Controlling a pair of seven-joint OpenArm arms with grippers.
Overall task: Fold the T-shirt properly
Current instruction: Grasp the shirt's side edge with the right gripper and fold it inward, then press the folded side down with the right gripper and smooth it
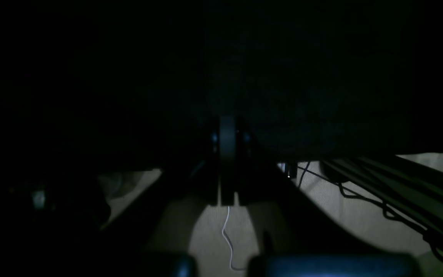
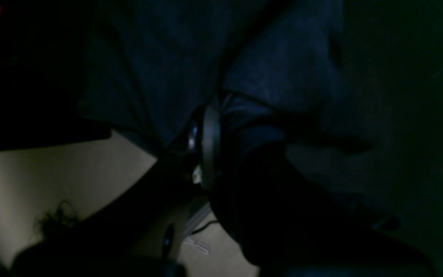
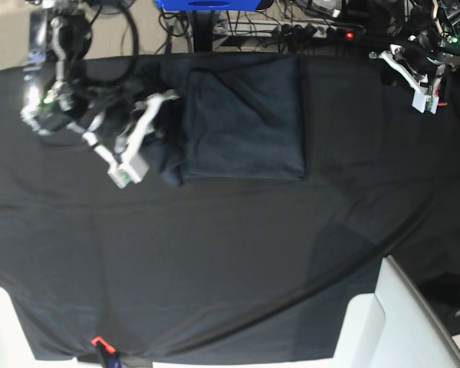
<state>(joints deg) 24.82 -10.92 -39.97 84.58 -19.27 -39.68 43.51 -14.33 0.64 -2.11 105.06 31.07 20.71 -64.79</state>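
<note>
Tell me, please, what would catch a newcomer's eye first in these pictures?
First, the dark slate blue-grey T-shirt, folded to a rough rectangle on the black tablecloth near the far edge. Next, the right gripper at the shirt's bunched side edge, shut on a fold of it in the wrist view. The left gripper sits apart near the far corner, off the shirt.

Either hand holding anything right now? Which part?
The right hand is shut on the T-shirt, pinching bunched fabric at its side edge nearest that arm. The left hand is shut with nothing in it, off at the table's corner.
</note>
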